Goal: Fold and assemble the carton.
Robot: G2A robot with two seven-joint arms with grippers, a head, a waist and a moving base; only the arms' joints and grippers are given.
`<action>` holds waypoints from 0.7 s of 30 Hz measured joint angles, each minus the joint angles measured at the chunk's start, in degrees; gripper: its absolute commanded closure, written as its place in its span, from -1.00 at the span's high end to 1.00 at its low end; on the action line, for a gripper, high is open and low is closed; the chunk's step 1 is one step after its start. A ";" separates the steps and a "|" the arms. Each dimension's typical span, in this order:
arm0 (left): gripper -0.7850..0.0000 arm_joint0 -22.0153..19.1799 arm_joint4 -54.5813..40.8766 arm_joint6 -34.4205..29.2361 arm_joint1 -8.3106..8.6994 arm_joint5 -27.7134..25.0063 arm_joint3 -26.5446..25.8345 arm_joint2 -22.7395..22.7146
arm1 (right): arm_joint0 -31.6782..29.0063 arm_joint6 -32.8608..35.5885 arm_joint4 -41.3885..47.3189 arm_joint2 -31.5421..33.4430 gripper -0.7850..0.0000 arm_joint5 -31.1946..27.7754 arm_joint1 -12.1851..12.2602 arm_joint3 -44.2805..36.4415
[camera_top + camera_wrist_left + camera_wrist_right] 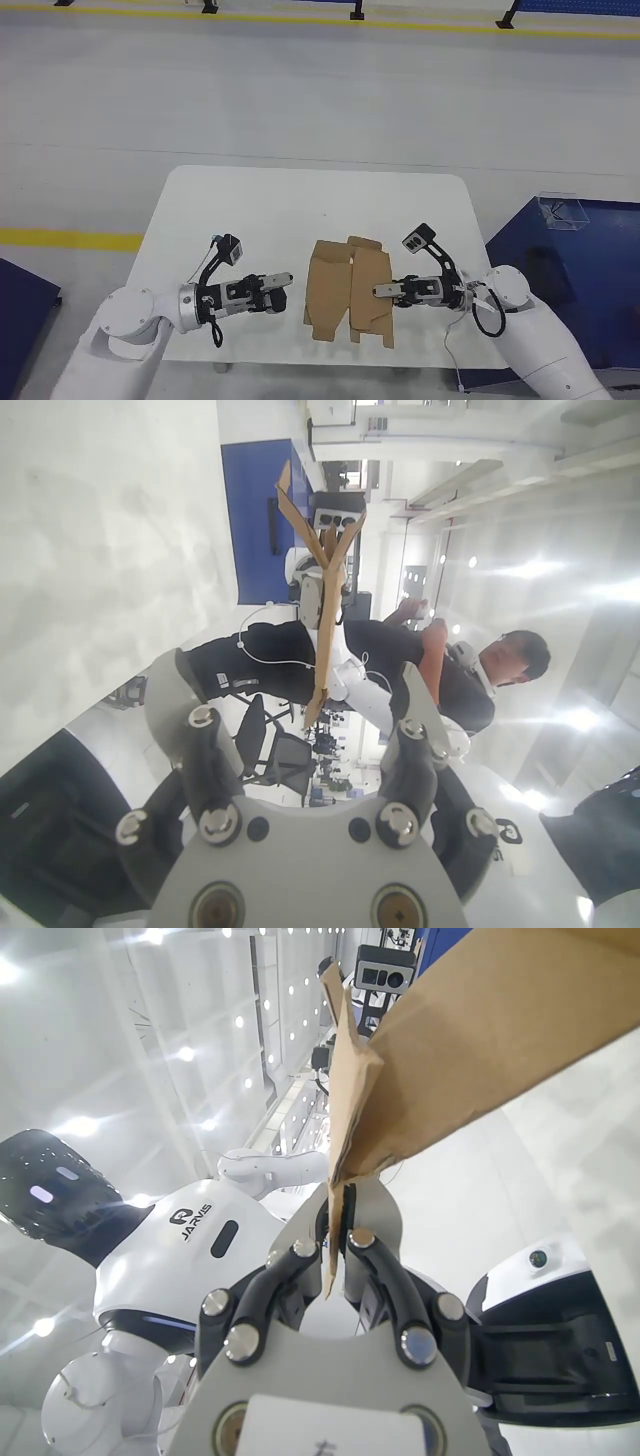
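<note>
Right gripper point(336, 1208): fingers closed narrow, pinching the right edge of the flattened carton point(345, 290). The carton sits over the near part of the white table point(300, 200). Left gripper point(287, 290): fingers wide apart, just beside the carton's left edge; contact cannot be told.

The carton point(450, 1053) is running off the right wrist view's edge, its pinched flap hiding part of the right gripper point(337, 1223).
</note>
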 measured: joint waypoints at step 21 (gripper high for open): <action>-1.00 -0.54 1.16 1.14 0.54 -2.74 -0.93 4.15 | -3.63 -2.89 -0.05 -2.46 1.00 2.84 -1.63 -5.69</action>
